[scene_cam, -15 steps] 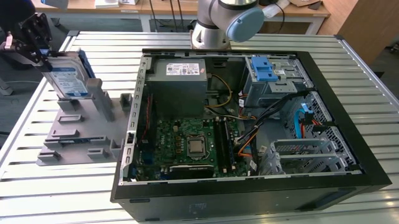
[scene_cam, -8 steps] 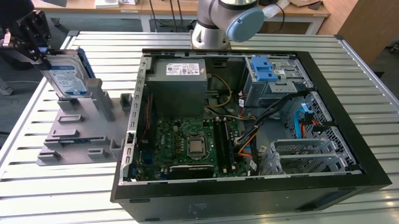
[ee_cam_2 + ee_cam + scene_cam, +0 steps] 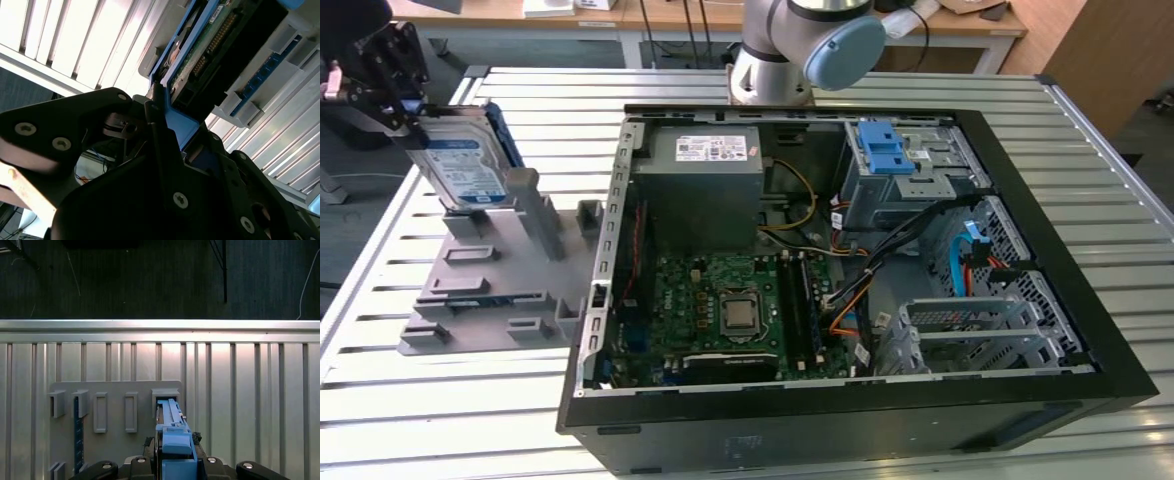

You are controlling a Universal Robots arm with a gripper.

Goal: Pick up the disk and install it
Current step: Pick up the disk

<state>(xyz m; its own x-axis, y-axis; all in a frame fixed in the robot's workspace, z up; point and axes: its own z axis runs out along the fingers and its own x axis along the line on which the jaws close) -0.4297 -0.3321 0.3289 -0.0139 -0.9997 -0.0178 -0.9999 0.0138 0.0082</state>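
**Operator:** Where does the claw stand?

**Inspector:** Your claw (image 3: 400, 108) is in the upper left of the exterior view, at the top edge of the disk (image 3: 460, 160). It is closed narrow on that edge. In the first wrist view the disk's (image 3: 170, 415) blue frame sits clamped in the claw (image 3: 175, 462). In the second wrist view the jaws press on both sides of that frame, and the disk's (image 3: 210, 45) green circuit-board face shows beyond them.

**Operator:** And the disk itself?

**Inspector:** You have it standing upright on its narrow end, label face turned toward the camera. Its lower end meets a slot of the grey holder (image 3: 494, 265). I cannot tell whether it is seated in the slot or just raised from it. The first wrist view looks straight down its edge into the end slot of the holder (image 3: 115, 390).

**Operator:** What surrounds it?

**Inspector:** The holder lies flat on the slatted metal tabletop (image 3: 454, 400), just beside the open computer case (image 3: 854, 395), which takes the centre and right of the frame. Inside the case you can see the grey power supply box (image 3: 707, 165) at upper centre, the motherboard (image 3: 720, 300) below it and the blue latch (image 3: 887, 150) on its metal cage at upper right. The arm (image 3: 807, 45) rises behind the case at top centre. The disk is outside the case, well apart from the cage.
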